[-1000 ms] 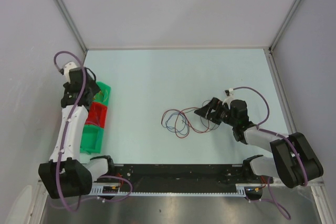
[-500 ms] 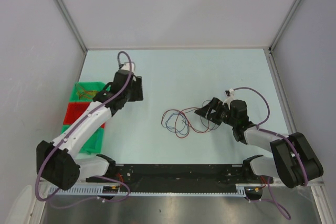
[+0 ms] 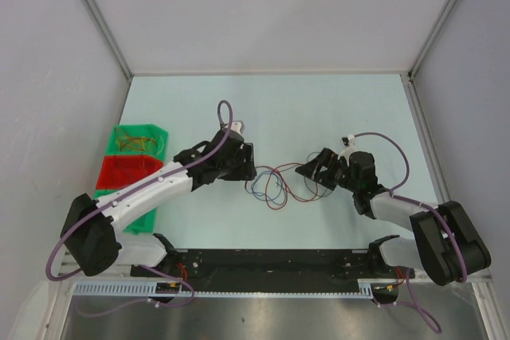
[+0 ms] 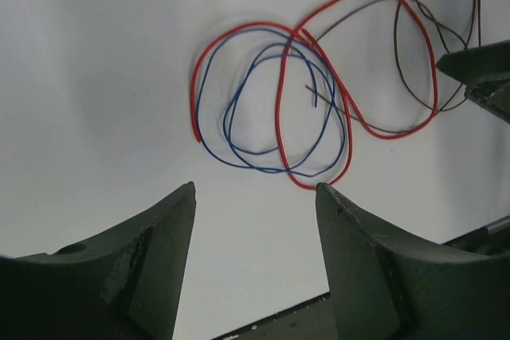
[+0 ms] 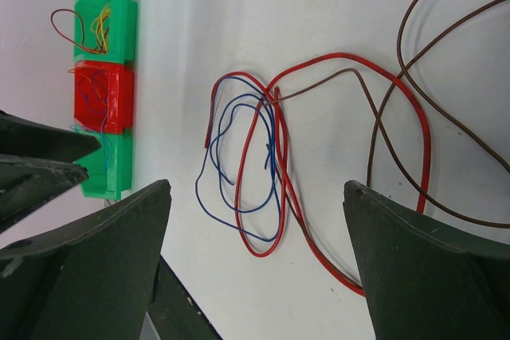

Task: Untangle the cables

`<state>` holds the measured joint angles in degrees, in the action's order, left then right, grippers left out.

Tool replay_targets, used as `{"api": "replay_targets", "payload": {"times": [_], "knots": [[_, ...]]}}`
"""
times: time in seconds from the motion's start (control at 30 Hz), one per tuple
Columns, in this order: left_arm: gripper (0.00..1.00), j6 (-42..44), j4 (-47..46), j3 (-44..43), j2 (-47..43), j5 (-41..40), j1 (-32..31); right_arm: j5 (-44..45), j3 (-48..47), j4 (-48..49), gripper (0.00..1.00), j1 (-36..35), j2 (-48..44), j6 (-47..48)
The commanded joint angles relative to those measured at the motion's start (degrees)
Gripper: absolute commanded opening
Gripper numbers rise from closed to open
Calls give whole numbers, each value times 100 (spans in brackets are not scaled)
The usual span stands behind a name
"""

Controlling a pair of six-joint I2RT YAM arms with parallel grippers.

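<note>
Cables: thin curly wires (image 3: 275, 185) in red, blue and dark brown, lying loose and overlapped on the table between the two grippers, held by neither.
Near edge: black mounting rail (image 3: 271, 264) carrying both arm bases, nearer than the wires.
Left gripper: (image 3: 239, 163) just left of the wires, fingers apart, nothing between them; in its wrist view the red and blue loops (image 4: 271, 109) lie just beyond the fingertips.
Right gripper: (image 3: 312, 169) at the right side of the wires, fingers spread wide and empty; red and blue loops (image 5: 446, 117) lie between its fingers in the wrist view.
Surface: pale blue-white matte tabletop (image 3: 319, 109), flat, extending beyond the wires to the back wall.
Bins: green and red plastic tray sections (image 3: 131, 165), well left of the wires, with sorted wires inside.
Room: grey-white walls (image 3: 263, 13) with metal corner strips, enclosing the table behind and at both sides.
</note>
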<state>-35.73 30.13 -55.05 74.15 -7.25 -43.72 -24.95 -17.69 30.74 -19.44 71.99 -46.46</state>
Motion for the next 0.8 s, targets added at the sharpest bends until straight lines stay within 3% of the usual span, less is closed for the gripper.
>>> {"api": "replay_targets", "payload": {"times": [0.0, 0.23, 0.77], "knots": [[67, -1066, -287, 415, 3, 381, -189, -80, -68, 213, 93, -25, -27, 84], [68, -1718, -745, 917, 99, 277, -356, -124, -59, 239, 94, -7, -27, 93], [66, -2254, -894, 425, 1110, -180, -681, -133, -15, 301, 93, 2, -62, 75]]}}
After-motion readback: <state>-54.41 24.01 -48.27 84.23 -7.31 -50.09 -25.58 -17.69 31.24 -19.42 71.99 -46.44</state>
